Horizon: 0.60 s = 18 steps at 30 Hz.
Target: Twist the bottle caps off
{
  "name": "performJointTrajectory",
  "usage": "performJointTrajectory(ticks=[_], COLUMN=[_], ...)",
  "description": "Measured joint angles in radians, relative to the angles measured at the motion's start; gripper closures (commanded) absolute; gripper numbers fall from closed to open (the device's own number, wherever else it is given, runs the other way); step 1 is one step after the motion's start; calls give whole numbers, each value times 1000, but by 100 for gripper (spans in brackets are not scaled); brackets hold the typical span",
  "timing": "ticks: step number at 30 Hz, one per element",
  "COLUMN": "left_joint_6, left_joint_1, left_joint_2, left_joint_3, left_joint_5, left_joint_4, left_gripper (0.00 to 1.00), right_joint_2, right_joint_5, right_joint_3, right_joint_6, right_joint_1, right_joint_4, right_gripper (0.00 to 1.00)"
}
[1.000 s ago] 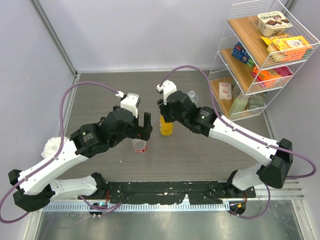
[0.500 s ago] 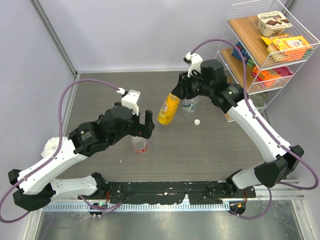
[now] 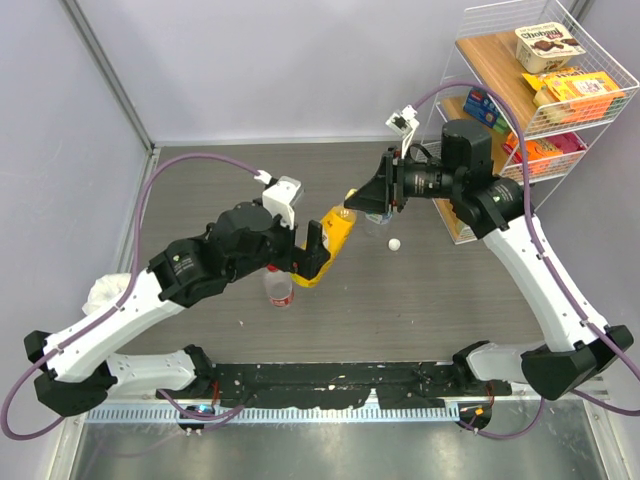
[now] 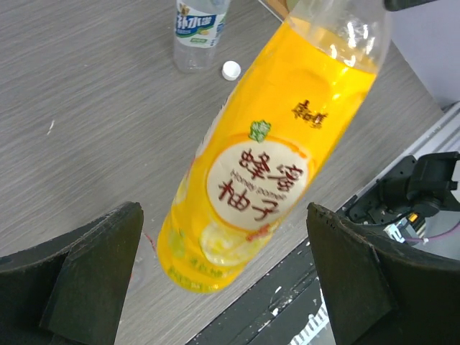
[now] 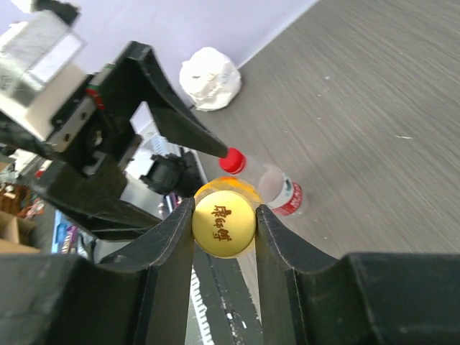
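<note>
A: Surface status?
B: Grey wood-grain table (image 3: 200, 190); pale walls (image 3: 250, 70) at its left and far edges; wire rack (image 3: 520, 110) upper right.
A: Grippers?
B: The left gripper (image 3: 312, 256) is released, straddling the tilted yellow bottle (image 3: 335, 232), centre frame; the right gripper (image 3: 352, 200) is clenched on its yellow cap (image 5: 223, 221).

Three bottles (image 3: 338, 228) (image 3: 279, 288) (image 4: 194, 32), three caps (image 3: 396, 244) (image 5: 223, 221) (image 5: 232, 159), one wire rack (image 3: 487, 62).

From above I see a white wire rack (image 3: 490, 55) at two o'clock off the grey wood-grain table (image 3: 200, 190), its wooden shelves carrying a yogurt tub (image 3: 548, 45) and bright snack boxes (image 3: 585, 92), and a crumpled white wad (image 3: 103, 292) at the table's nine o'clock edge.
</note>
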Motion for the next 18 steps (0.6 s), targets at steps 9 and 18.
performJointTrajectory(ticks=[9,18], left_joint_6=[-5,-18], left_joint_1=[0,0], left_joint_2=[-26,-27], left_joint_3=[-81,-114], left_joint_5=[104,169], left_joint_4=[50,55], left_gripper=[5,21], right_joint_2=[-8,-8], right_joint_5=[-130,-156], right_joint_3=[-6,-10], right_joint_6=[71,108], right_joint_1=[-22,-32], right_joint_4=[57,82], right_gripper=[99,98])
